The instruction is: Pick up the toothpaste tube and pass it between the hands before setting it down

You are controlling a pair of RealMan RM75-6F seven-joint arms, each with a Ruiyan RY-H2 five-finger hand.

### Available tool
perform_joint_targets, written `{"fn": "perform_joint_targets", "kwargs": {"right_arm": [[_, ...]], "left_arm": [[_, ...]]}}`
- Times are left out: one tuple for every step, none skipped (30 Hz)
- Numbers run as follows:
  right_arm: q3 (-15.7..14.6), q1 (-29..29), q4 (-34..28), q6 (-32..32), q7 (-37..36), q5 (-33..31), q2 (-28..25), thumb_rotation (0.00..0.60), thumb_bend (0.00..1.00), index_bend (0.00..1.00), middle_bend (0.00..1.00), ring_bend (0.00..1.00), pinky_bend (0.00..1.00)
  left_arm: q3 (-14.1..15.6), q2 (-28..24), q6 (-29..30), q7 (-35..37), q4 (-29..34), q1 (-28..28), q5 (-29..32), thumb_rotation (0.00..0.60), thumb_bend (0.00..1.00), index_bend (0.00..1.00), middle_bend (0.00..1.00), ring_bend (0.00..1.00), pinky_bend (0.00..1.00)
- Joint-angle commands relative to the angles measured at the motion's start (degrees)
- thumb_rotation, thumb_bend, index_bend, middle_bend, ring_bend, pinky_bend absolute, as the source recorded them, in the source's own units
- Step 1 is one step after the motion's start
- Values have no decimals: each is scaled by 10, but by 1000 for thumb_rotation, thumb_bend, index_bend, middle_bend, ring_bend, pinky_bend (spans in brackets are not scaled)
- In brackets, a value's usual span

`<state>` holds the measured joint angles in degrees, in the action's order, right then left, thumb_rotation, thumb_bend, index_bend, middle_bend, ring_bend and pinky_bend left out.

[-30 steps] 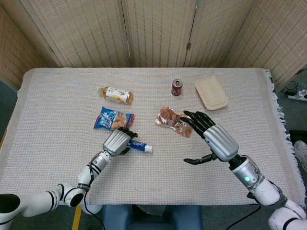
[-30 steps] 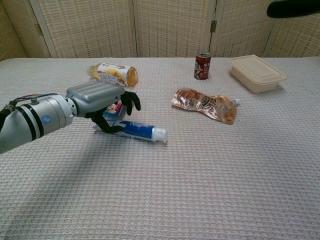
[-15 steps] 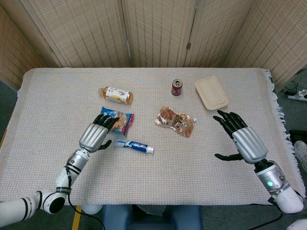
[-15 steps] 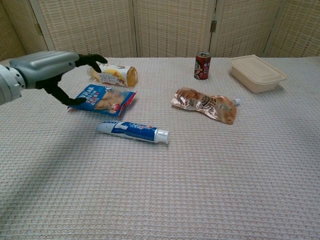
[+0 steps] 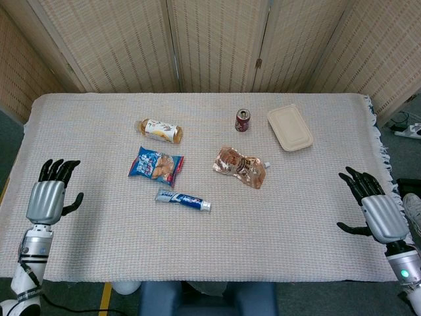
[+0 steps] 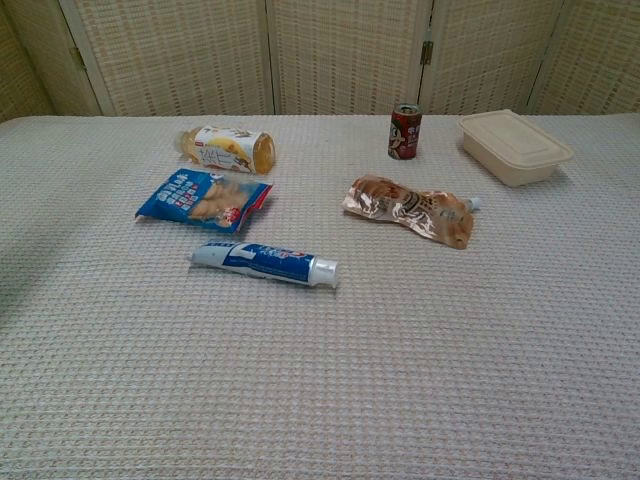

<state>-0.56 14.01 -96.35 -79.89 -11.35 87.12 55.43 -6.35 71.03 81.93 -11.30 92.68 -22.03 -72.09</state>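
Left hand (image 5: 47, 199) is raised above the desk's (image 5: 289, 217) left edge, fingers pointing forward, partly open and holding nothing; visible in the head view only. Moving right: a blue snack packet (image 5: 156, 164) lies flat, a small yellow-labelled bottle (image 5: 158, 130) on its side beyond it. Just in front of the packet lies the toothpaste tube (image 5: 183, 199), flat on the woven cloth, crimped tail to the left, white cap (image 6: 324, 271) to the right, clear of its neighbours and well apart from both hands. Judgement on handling: light; soft plastic body that dents under a squeeze and is probably slick; stiff only at the cap shoulder and the crimp. It lies low, so fingers must get under its sides. Best hold looks to be across the mid-body, nearer the cap, leaving one end free for the other hand to take. Further right: a brown foil pouch (image 5: 240, 166), a red can (image 5: 243, 120) standing upright, a lidded beige box (image 5: 289, 127). Right hand (image 5: 379, 214) at the desk's right edge, fingers splayed, empty.
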Motion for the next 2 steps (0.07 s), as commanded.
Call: {"fn": "perform_joint_targets", "kwargs": {"right_arm": [[-5,-29,21,-30,-12,2,16,600,126,0,0,0,0],[-6,-35,25,-35,-13,1,19,600,126,0,0,0,0]], "left_arm": [[21,1,56,-11,12,42,-25,600,422,187,193,126,53],[25,3,68,-13,14,50,-31,600,422,189,193,126,52]]}}
